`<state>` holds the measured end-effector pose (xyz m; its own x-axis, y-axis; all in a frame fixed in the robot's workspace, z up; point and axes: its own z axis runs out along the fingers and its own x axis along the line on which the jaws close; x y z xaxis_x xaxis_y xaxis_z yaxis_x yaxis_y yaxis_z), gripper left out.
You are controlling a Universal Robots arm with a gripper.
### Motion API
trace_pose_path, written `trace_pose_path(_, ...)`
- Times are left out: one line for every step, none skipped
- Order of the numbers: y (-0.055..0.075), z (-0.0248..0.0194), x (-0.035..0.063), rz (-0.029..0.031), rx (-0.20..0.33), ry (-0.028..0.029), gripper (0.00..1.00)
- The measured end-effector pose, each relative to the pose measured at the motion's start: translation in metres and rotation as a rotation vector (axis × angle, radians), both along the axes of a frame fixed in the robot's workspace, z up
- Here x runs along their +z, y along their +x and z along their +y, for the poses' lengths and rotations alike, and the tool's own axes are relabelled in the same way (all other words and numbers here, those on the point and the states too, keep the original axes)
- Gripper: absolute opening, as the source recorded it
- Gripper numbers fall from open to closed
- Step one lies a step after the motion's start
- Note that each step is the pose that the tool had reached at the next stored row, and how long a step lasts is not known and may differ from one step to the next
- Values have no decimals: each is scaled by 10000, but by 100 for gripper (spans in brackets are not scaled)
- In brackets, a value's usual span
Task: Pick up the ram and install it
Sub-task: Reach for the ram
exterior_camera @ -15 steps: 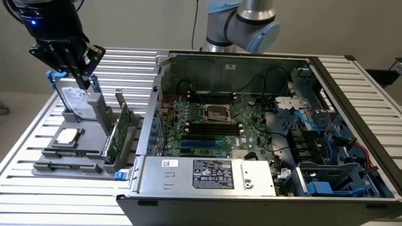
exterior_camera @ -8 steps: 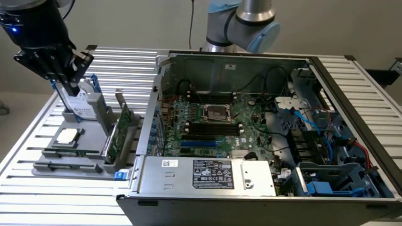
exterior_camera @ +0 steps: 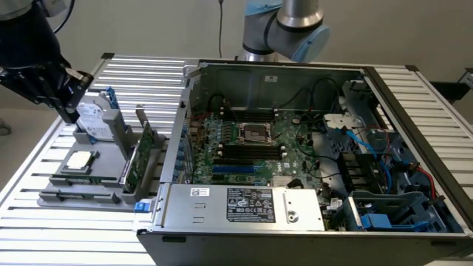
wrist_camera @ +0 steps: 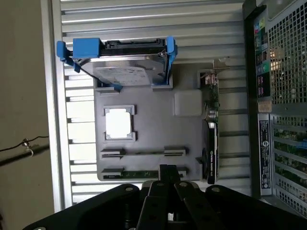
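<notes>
Slim black gripper (exterior_camera: 71,113) shut, empty, hung above the grey plastic parts holder (exterior_camera: 107,163). Long, thin green ram stick (exterior_camera: 88,180) stood on edge in the holder's slot, apart from the gripper.

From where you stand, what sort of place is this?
Likely a robotics lab workbench for computer assembly: a robot arm, an open PC case, and a grey tray of computer parts.

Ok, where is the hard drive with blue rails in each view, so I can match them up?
Exterior view: the hard drive stands at the grey holder's back end, on the exterior view's left.
Wrist view: the hard drive stands at the grey holder's end beyond the silver chip.
Shared landmark: the silver chip sits beside it in both.
</notes>
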<state>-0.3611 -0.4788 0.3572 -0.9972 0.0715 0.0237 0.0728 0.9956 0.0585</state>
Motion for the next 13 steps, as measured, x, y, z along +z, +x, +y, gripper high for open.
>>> trace_pose_path(-13, -32, -3, 1, 0, -1, 11)
trace_pose_path(-26, -65, -6, 2, 0, -1, 11)
trace_pose_path(-40, -97, -9, 1, 0, 0, 11)
trace_pose_path(-52, -129, -13, 1, 0, 0, 11)
trace_pose_path(-64, -160, -15, 1, 0, -1, 11)
trace_pose_path(-86, -183, -15, 4, -1, -3, 11)
trace_pose_path(-87, -186, -16, 3, 0, 3, 11)
trace_pose_path(-87, -185, -15, 3, -1, 4, 11)
trace_pose_path(-87, -185, -15, 3, -1, 4, 11)
trace_pose_path(-87, -186, -16, 2, -1, 4, 11)
trace_pose_path(-87, -186, -15, 3, 0, 4, 11)
trace_pose_path(-87, -186, -16, 2, 0, 5, 11)
trace_pose_path(-87, -186, -16, 2, 0, 5, 11)
